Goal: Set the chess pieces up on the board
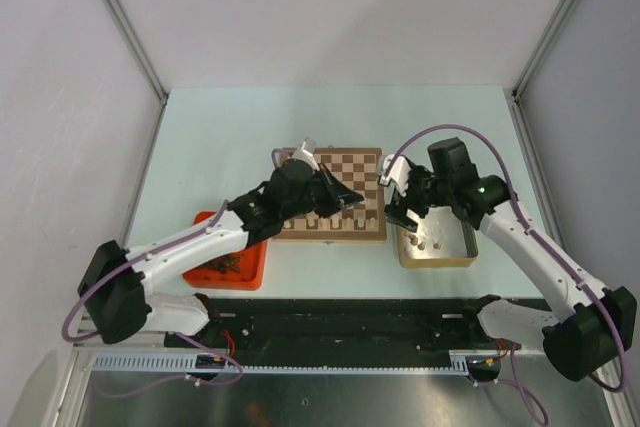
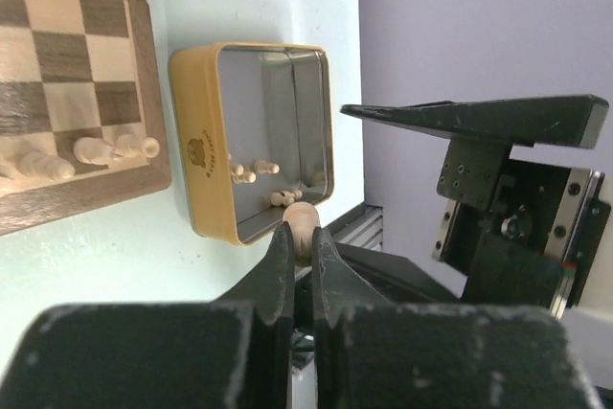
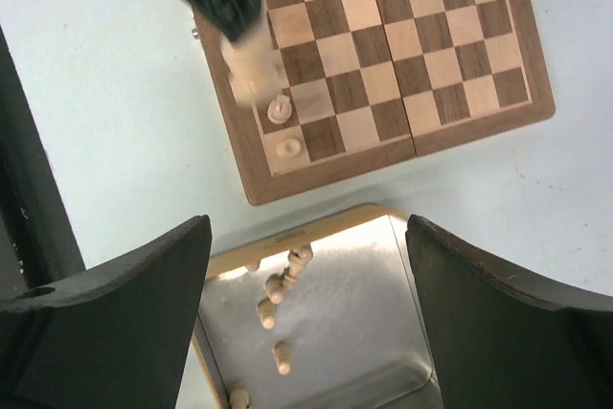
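On the table (image 1: 230,137) lies the board (image 1: 350,162), a red tray (image 1: 250,272) just off its near-left corner, a gold tin (image 1: 440,252) just off its near-right corner. Over the board's near-right squares the left gripper (image 2: 299,237) clamps one pale piece (image 2: 303,219); just right of the board the right gripper (image 3: 308,227) gapes empty. Pale chess pieces (image 1: 320,219) line the board's near edge.

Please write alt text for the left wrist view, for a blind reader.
The left gripper is shut on a pale chess piece. Behind it an open gold tin holds a few pale pieces, beside a corner of the chessboard.
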Tool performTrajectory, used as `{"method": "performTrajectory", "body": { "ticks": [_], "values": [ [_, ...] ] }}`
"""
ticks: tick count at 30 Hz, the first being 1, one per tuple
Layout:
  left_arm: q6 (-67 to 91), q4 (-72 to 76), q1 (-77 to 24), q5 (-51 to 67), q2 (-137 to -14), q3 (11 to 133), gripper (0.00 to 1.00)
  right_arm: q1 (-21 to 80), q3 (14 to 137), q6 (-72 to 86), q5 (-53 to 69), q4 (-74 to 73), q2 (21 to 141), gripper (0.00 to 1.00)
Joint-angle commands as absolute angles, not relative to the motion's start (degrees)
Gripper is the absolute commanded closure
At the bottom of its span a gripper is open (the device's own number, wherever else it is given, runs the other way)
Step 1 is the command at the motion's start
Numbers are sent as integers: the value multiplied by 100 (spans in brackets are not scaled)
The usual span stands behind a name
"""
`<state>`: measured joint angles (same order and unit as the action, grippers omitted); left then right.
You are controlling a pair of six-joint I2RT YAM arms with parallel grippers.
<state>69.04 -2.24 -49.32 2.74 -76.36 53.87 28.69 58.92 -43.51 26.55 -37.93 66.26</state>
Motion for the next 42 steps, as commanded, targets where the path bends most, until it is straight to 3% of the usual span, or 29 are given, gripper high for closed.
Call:
{"method": "performTrajectory", "body": {
  "ticks": [1,11,15,31,42],
  "values": [
    [5873,-307,-4790,62,-6988,5133,100,2497,5933,-4570,3287,-4174,6276,13],
    [2604,-1642,-4641,-535,-5459,4553,100,1969,5827,-4474,3454,-4184,6302,13],
    [1760,-2240,-4641,-817,-5597,4667,100,1793,5783,-4430,3437,-4149,6372,12],
    [1178,-2408,-4553,-1283,-7320,5203,100,1582,5678,-4438,3375,-4096,6486,12],
    [1108,-2373,-4289,-1029,-7760,5335,96,1582,5669,-4438,3357,-4087,6504,12]
  ]
}}
